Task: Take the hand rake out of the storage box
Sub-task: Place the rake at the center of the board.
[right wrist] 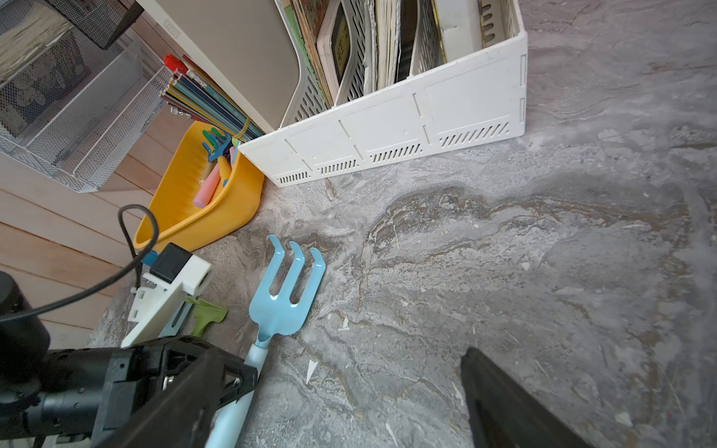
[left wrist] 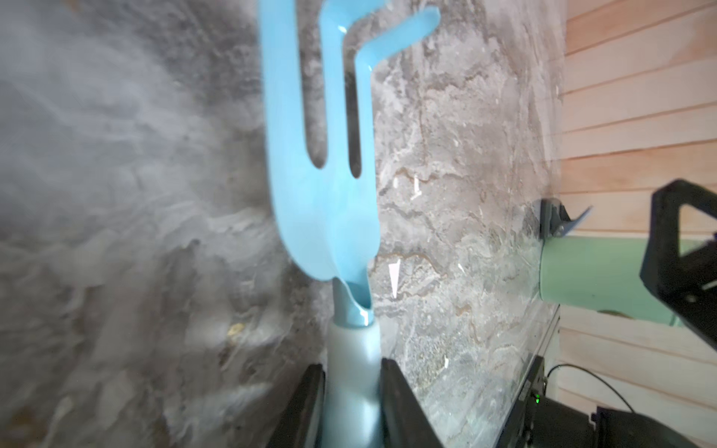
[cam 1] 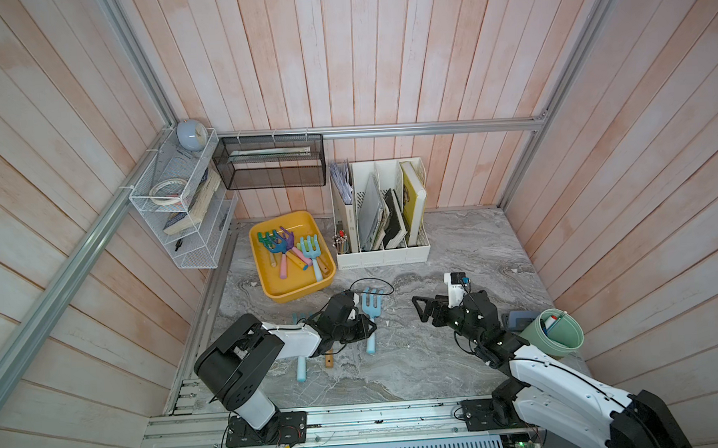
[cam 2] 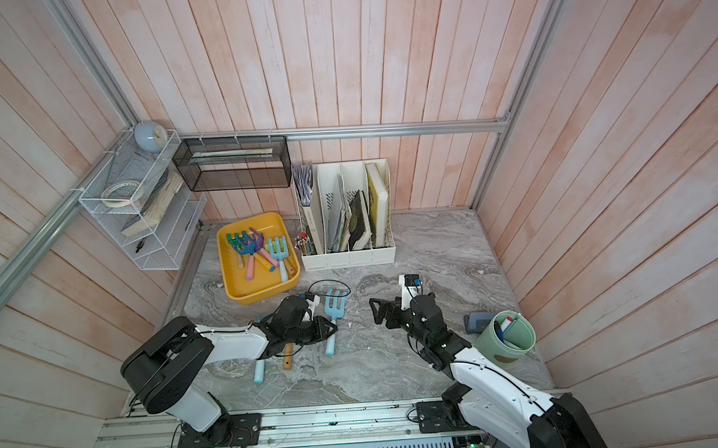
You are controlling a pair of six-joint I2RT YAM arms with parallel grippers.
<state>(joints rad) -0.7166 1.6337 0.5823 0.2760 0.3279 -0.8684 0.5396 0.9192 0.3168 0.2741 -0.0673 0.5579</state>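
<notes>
The left gripper [left wrist: 352, 391] is pinching the hand rake [cam 1: 371, 305] lying at five o'clock from the storage box [cam 1: 298, 295]; letting go looks next. The right gripper [cam 1: 425, 311] is hovering spread.

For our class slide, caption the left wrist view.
Left claw flanks the pale handle of a light blue hand rake on the marbled tabletop.

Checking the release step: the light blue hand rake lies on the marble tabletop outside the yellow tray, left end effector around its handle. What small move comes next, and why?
Probably open the left end effector fully to let go. The light blue three-pronged hand rake lies flat on the grey marble tabletop, clear of the shallow yellow plastic tray, while the jaws hug its pale handle.
</notes>
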